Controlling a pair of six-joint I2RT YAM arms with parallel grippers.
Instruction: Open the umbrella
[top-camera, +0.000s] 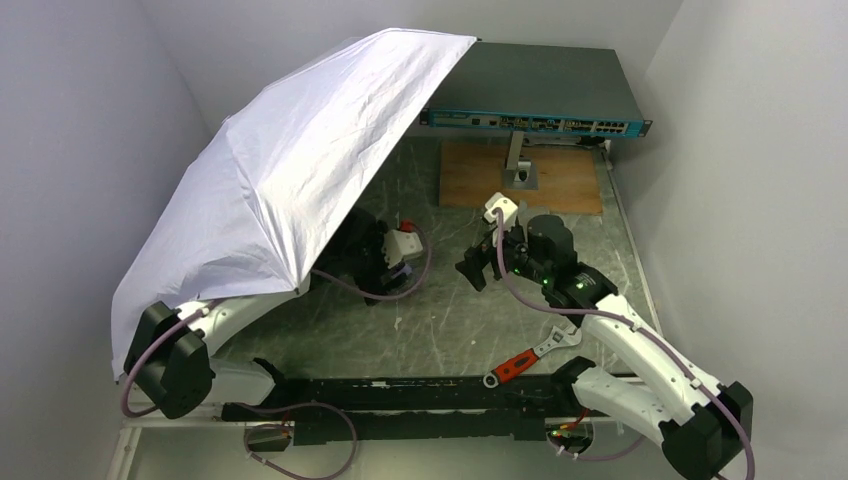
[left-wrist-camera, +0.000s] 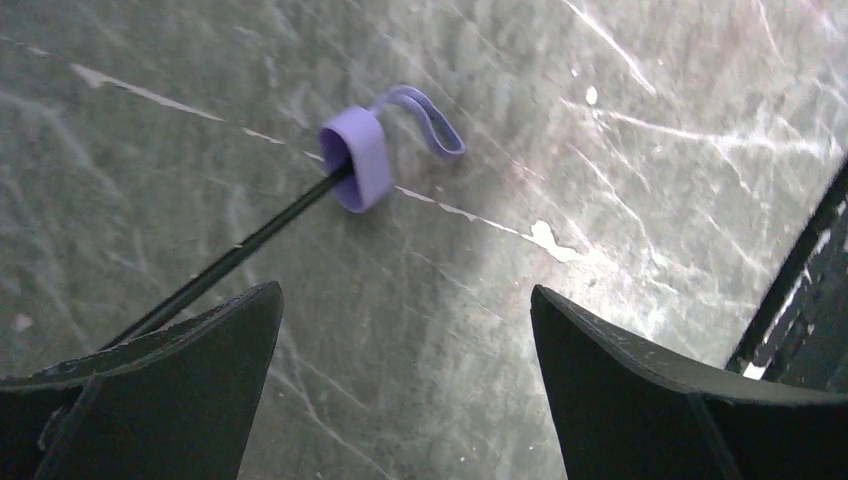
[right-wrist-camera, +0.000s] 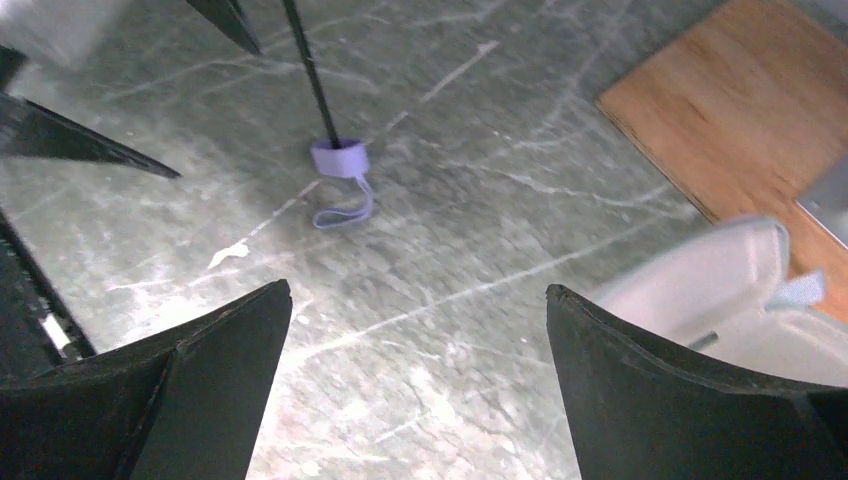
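The umbrella (top-camera: 300, 170) stands open, its pale white canopy spread over the left of the table and over the left arm. Its thin black shaft (left-wrist-camera: 230, 262) ends in a small lavender handle (left-wrist-camera: 358, 158) with a strap loop, lying on the table. The handle also shows in the right wrist view (right-wrist-camera: 340, 158). My left gripper (left-wrist-camera: 403, 290) is open and empty, just short of the handle, half under the canopy edge (top-camera: 375, 255). My right gripper (right-wrist-camera: 418, 287) is open and empty, above bare table right of the canopy (top-camera: 480, 265).
A dark teal flat box (top-camera: 540, 95) sits at the back, partly under the canopy edge. A wooden board (top-camera: 565, 180) with a metal stand (top-camera: 520, 170) lies before it. A red-handled wrench (top-camera: 525, 358) lies near the right arm's base. A pale grey object (right-wrist-camera: 710, 290) lies right of the right gripper.
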